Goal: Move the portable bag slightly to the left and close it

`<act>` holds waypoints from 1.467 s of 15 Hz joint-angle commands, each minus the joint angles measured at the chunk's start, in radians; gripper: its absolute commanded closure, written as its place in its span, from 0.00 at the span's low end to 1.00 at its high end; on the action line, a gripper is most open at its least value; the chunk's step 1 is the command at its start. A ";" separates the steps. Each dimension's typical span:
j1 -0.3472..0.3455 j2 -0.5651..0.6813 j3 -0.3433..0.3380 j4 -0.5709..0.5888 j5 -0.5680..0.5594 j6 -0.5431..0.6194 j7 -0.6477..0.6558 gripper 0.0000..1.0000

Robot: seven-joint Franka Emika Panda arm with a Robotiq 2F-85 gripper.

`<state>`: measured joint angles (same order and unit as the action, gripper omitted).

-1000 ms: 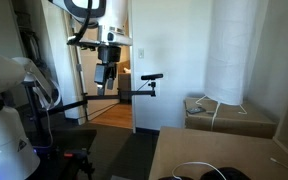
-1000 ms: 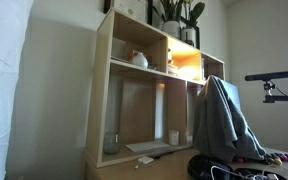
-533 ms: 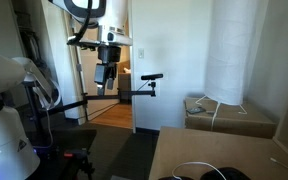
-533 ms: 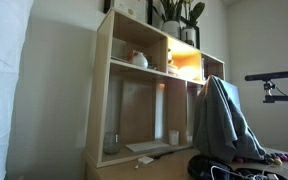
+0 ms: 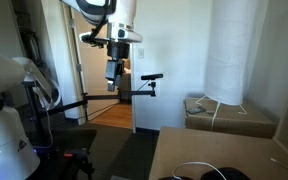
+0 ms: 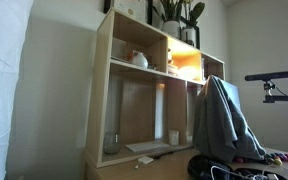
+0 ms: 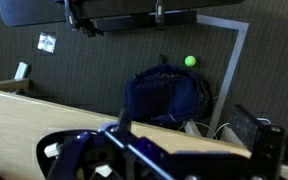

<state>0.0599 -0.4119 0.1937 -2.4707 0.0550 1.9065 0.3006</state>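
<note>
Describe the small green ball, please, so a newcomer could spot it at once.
In the wrist view, find the dark floor beyond the wooden table, then the dark blue backpack slumped on it. The green ball lies by the backpack's upper right corner, the only bright round thing.

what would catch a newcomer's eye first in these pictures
The open gripper hangs high by the doorway in an exterior view, holding nothing. A tall wooden shelf with one glowing compartment fills an exterior view, a grey jacket draped beside it. In the wrist view a bright green ball lies on the dark floor beside a backpack.
</note>
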 commanded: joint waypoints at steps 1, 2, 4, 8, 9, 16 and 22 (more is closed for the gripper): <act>0.007 0.118 0.001 0.152 -0.016 -0.043 0.018 0.00; 0.010 0.141 0.001 0.183 -0.016 -0.047 0.016 0.00; 0.015 0.184 0.000 0.238 -0.014 -0.043 0.016 0.00; 0.030 0.264 -0.008 0.335 0.023 0.012 0.019 0.00; 0.032 0.283 -0.009 0.359 0.030 0.029 0.029 0.00; 0.032 0.392 -0.037 0.477 0.187 0.188 0.129 0.00; 0.023 0.442 -0.080 0.471 0.225 0.328 0.347 0.00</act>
<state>0.0821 0.0043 0.1326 -2.0075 0.2861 2.1727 0.5299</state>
